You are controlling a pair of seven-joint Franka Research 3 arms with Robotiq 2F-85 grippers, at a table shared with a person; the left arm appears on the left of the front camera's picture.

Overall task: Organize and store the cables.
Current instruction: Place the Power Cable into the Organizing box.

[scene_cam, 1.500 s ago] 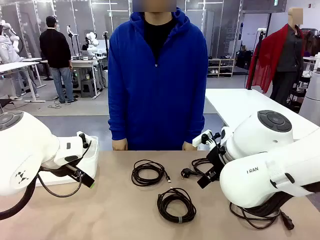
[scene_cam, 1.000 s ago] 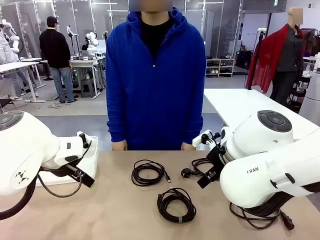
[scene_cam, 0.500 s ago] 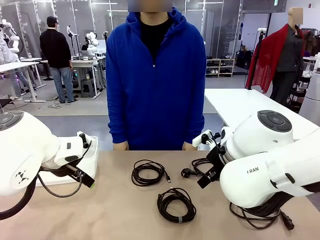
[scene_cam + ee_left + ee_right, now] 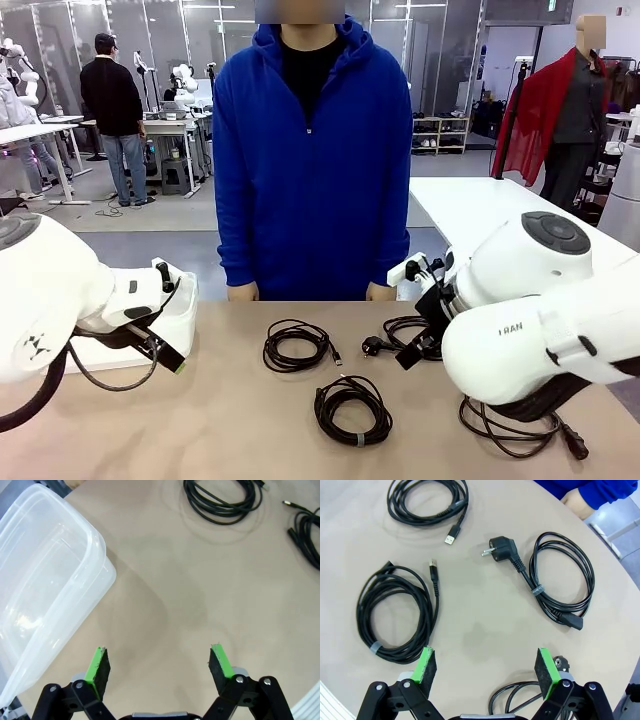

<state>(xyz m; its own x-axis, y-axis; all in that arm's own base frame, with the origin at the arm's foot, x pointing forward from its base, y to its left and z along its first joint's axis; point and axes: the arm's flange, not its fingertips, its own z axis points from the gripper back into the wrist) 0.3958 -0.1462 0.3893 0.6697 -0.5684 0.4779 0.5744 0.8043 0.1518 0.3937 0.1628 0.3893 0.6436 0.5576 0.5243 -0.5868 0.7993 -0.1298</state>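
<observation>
Several black coiled cables lie on the tan table. One USB coil (image 4: 296,345) (image 4: 427,502) (image 4: 222,500) lies mid-table and a banded coil (image 4: 352,410) (image 4: 395,615) lies nearer me. A power cord with a round plug (image 4: 400,335) (image 4: 565,580) sits to the right, and another coil (image 4: 510,425) lies under my right arm. My right gripper (image 4: 485,662) hangs open above the table between the banded coil and the power cord. Open too, my left gripper (image 4: 160,662) hovers over bare table beside the clear bin.
A clear plastic bin (image 4: 45,580) (image 4: 180,320) stands at the table's left side. A person in a blue hoodie (image 4: 310,150) stands at the far edge, hands (image 4: 239,291) resting at the table rim. Bare table lies between the bin and the cables.
Both arms have shifted slightly: the right arm's wrist rose a little and the left arm drew slightly left. The cables have not moved.
</observation>
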